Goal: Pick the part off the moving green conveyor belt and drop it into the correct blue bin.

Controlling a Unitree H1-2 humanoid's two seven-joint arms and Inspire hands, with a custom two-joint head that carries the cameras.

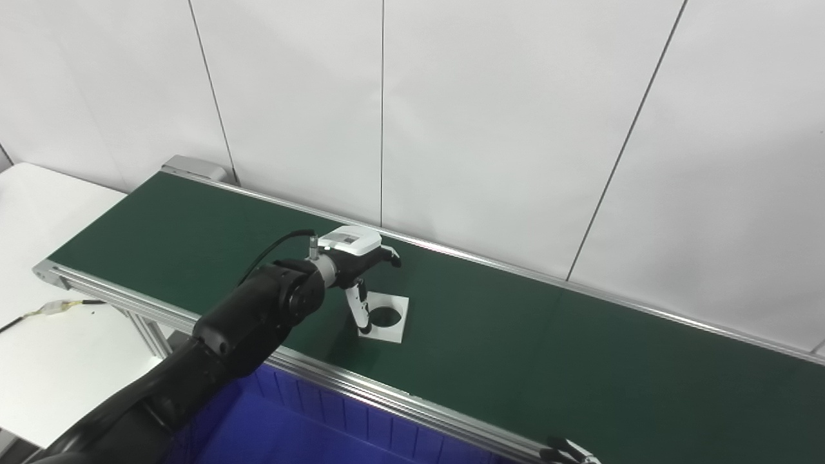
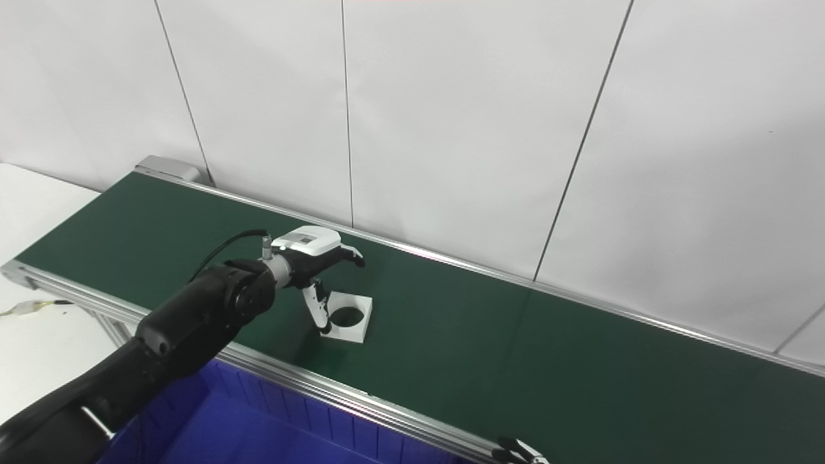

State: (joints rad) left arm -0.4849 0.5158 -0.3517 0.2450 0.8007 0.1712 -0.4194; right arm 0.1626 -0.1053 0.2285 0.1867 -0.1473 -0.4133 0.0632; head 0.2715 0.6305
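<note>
Left hand (image 1: 358,258) was out over the green conveyor belt (image 1: 528,348), arm reaching in from the lower left across the near rail. Fingers were spread apart, nothing clamped. One white finger (image 1: 358,308) pointed down at the left edge of the part (image 1: 385,316), tip at or on its near-left corner; couldn't tell for sure if it was actually touching. The other fingers stuck out toward the back rail above the belt, clear of the part.

Part was a flat white square plate with a round hole in the middle, belt showing dark through the hole. It lay flat on the belt, closer to the near rail than the far one, just below and right of the hand. Not lifted.

Right hand (image 2: 519,450) was barely in view at the bottom edge, just dark fingertips poking up by the near rail, well apart from the part. It was partly open.

Blue bin (image 2: 258,425) sat below the near rail, under the left arm, ribbed inner wall visible. Only the one bin showed, and what was in it couldn't be made out.

White table (image 1: 38,212) was at the left past the belt end, with a cable (image 1: 55,307) lying on it. White panelled wall (image 1: 515,116) ran behind the belt.
</note>
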